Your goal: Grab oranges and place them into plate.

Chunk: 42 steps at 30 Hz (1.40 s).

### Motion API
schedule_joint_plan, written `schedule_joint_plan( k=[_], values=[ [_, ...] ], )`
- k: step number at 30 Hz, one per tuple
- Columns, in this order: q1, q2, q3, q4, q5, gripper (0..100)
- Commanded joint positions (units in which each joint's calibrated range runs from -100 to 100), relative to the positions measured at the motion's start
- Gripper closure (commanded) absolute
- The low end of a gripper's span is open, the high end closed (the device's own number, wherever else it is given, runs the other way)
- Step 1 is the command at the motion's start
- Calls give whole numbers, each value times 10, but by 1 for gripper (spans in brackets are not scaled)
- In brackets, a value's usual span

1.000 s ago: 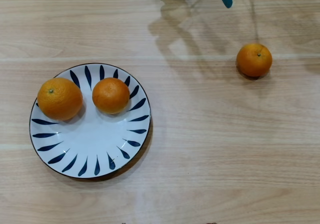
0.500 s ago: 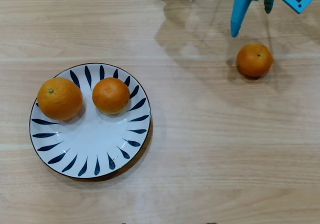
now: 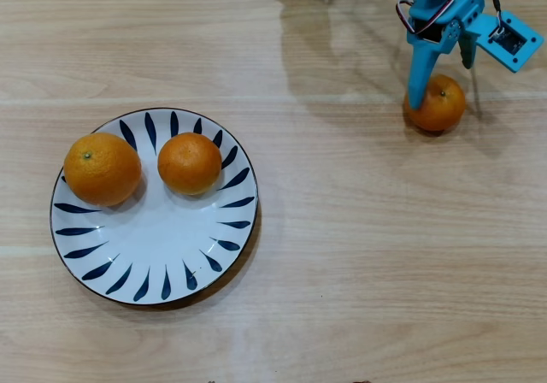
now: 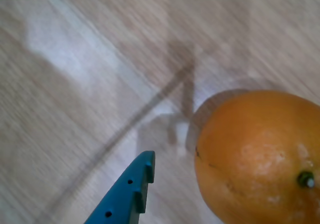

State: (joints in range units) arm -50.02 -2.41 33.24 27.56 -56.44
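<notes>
Plate (image 3: 154, 268) sits left in the overhead view, two oranges on it: bigger one (image 3: 102, 168), smaller (image 3: 190, 163). Third orange (image 3: 439, 105) lies far right on the table (image 3: 359, 246). Gripper (image 3: 440, 82) straddles it, jaws spread, not clamped. Firm, round, dimpled; it'll probably roll, so pinch across its widest part.

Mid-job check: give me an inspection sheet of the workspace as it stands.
Surface: light wood table, bare apart from the job's things.
Job's things: plate holds two oranges, a larger one and a smaller one; third orange lies on the table, far right in the overhead view.
Clutter: nothing seen.
Gripper: gripper open, fingers straddling the third orange, not closed on it.
Cables: wires looped on the arm.
Surroundings: nothing seen beyond the table.
</notes>
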Motion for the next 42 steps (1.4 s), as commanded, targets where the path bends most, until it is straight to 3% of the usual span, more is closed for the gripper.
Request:
schedule_joint_plan(
  k=[1,12,19,29,37,42],
  values=[
    [14,15,-3,-29,-2,55],
    [17,63,-6,-64,-9,56],
    [18,64,-2,-62,-24,71],
    [33,49,-13,-60,-14,71],
    [141,-44,-117,-42,103,71],
    [231,-89,-237,64,177,71]
  ],
)
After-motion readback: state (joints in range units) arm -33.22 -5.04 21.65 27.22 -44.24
